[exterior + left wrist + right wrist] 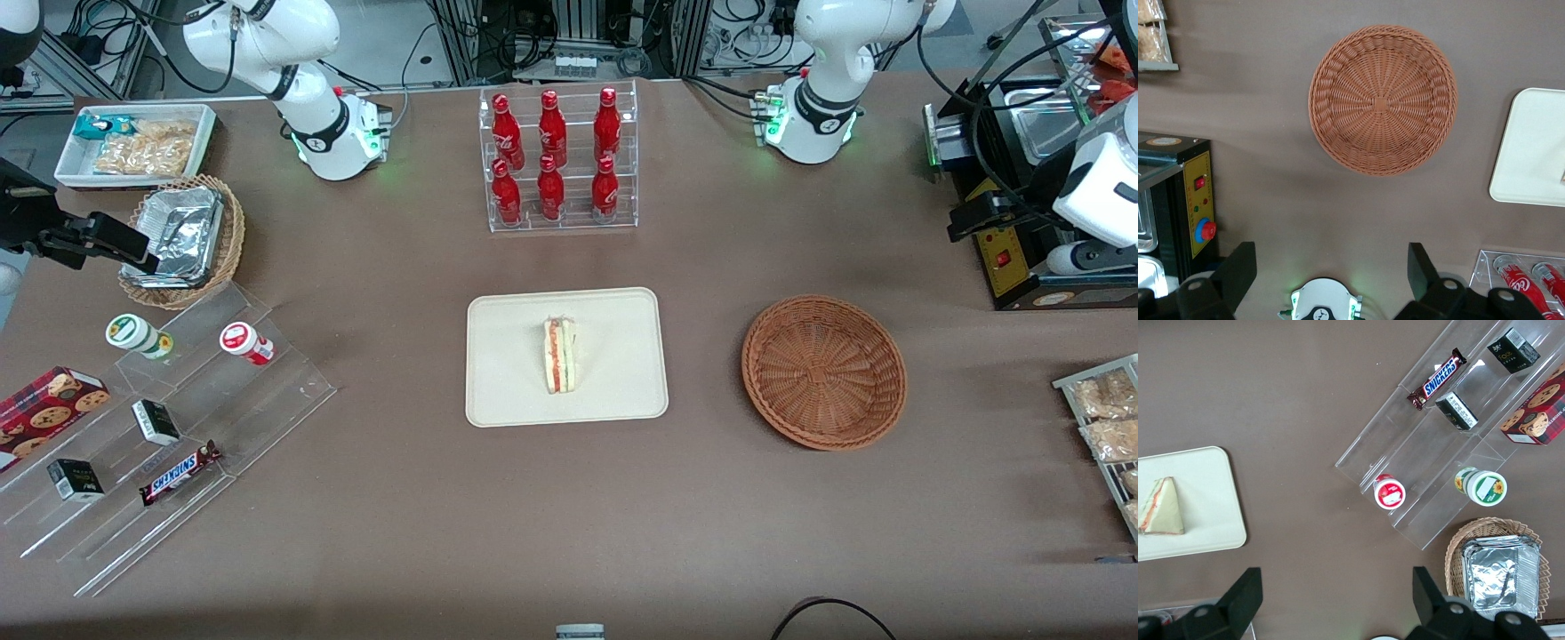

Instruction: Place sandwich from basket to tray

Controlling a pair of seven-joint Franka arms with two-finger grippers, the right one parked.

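Cream-coloured and flat, the tray (498,391) sits in the middle of the table (569,516) and carries the sandwich (560,356) near its centre. The sandwich lies apart from every rim, its cut edge showing red and green layers between white bread; in the right wrist view it reads as a clean triangular wedge, flat on one face, not visibly crushed or split. The reddish-brown wicker basket (824,372) stands well apart from the tray, toward the working arm's end of the table, and is empty (its woven floor is bare in the left wrist view).

The gripper (1327,267) is raised high above the table, near its own arm's base, between the basket and the black machine (1191,200). Its fingers (1238,270) are apart and hold nothing.

Judgement: the transfer looks complete, and the step in hand appears to be the retreat to rest. To do that well, the arm should stay high, travel clear of the bottle rack (558,158) and the black machine, and avoid sweeping low over the tray, since the light wedge could be nudged off centre or toppled. The fingers should stay apart so nothing is caught. No further contact with the sandwich seems needed.
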